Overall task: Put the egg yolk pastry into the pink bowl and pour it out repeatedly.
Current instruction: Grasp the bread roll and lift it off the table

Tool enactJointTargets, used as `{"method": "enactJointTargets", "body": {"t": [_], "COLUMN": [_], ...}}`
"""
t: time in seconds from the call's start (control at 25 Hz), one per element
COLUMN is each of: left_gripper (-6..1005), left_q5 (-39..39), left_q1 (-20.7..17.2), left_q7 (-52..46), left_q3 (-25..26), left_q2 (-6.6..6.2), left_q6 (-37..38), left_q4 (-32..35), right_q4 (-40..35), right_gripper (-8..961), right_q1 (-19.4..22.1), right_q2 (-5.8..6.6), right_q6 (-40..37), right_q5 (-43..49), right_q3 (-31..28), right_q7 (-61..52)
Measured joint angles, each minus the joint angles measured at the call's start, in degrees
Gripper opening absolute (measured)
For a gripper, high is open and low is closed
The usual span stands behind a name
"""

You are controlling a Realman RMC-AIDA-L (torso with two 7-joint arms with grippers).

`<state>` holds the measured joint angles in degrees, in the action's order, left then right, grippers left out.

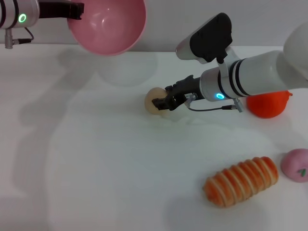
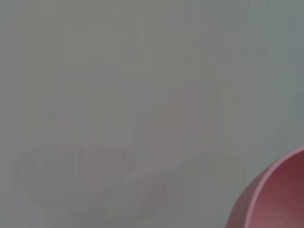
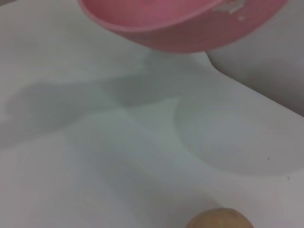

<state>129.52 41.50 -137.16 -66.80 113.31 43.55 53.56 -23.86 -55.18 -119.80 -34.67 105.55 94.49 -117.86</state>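
Note:
My left gripper (image 1: 76,11) is up at the back left, shut on the rim of the pink bowl (image 1: 108,24). It holds the bowl above the table, tipped with its empty inside facing forward. The left wrist view catches only part of the bowl's rim (image 2: 273,199). In the right wrist view the bowl (image 3: 190,26) hangs over the table. The egg yolk pastry (image 1: 153,101), a small beige ball, is at table level near the middle. My right gripper (image 1: 165,98) has its fingers on either side of the pastry and is still part open. The pastry (image 3: 217,219) shows only partly in the right wrist view.
An orange rounded object (image 1: 268,105) sits behind my right forearm. A long orange-and-cream striped bread roll (image 1: 242,181) lies at the front right, and a pink bun with a green mark (image 1: 296,164) is next to it. The white table's (image 1: 72,159) left and front areas are bare.

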Motion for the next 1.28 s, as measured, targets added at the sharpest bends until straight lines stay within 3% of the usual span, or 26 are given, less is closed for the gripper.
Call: {"method": "enactJointTargets", "body": {"t": [0.28,0.76,0.96,1.28], "left_gripper": [87,88,89,90], "left_q5": [0.0,0.0,0.0,0.0], "left_q1": [0.0,-0.1,-0.1,-0.4], "left_q7": [-0.2,-0.2,-0.2,-0.3], "left_q3": [0.0,0.0,0.0,0.0], "left_q2": [0.38,0.87,0.86,0.86], "left_q6": [0.4,0.5,0.4,0.3], "left_q4": [0.5,0.9,0.9,1.1], "right_q4": [3.4,3.3,3.0,2.6], "right_gripper": [545,545,376,250], "right_q1": [-2.2,-1.9,-1.7,-1.6], "right_q2": [0.00,0.00,0.00,0.12], "right_q6": [0.2,0.4,0.4,0.4], "right_q5": [0.0,0.0,0.0,0.1], "right_q3": [0.0,-0.2,-0.4,-0.1], "right_q7": [0.0,0.0,0.0,0.2]}}
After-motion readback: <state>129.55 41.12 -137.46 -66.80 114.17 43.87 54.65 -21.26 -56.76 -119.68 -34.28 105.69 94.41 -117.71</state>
